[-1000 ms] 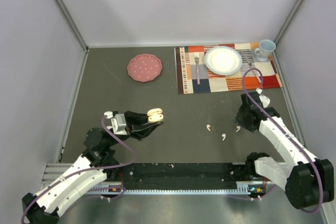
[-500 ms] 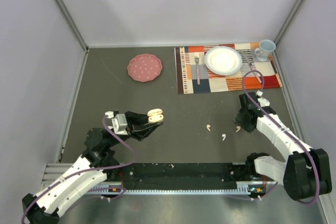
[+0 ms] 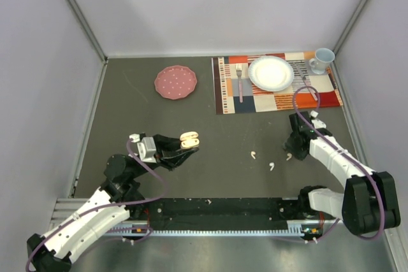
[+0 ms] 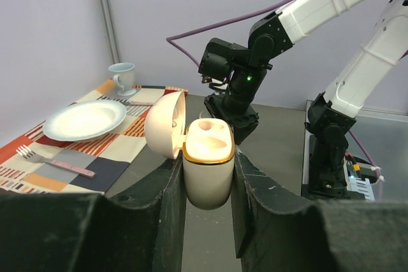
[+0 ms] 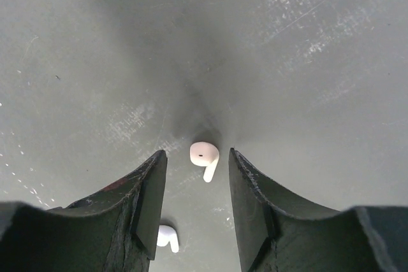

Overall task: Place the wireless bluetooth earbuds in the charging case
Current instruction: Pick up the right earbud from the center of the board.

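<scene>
My left gripper (image 3: 185, 146) is shut on a white charging case (image 4: 207, 164) with a gold rim, its lid hinged open to the left; it shows in the top view too (image 3: 189, 139). The case is held above the table. My right gripper (image 5: 194, 160) is open and lowered over the table, a white earbud (image 5: 204, 155) lying between its fingers, not touching either. A second earbud (image 5: 167, 236) lies nearer the camera by the left finger. In the top view, earbuds lie at the gripper (image 3: 288, 156), further left (image 3: 253, 155) and nearer (image 3: 272, 166).
A patterned placemat (image 3: 280, 97) at the back right carries a white plate (image 3: 271, 72), a fork (image 3: 240, 81) and a blue cup (image 3: 322, 59). A pink plate (image 3: 175, 82) sits at the back left. Grey walls close in both sides.
My right gripper has moved slightly down over the earbud. The left arm with the case has barely moved.
</scene>
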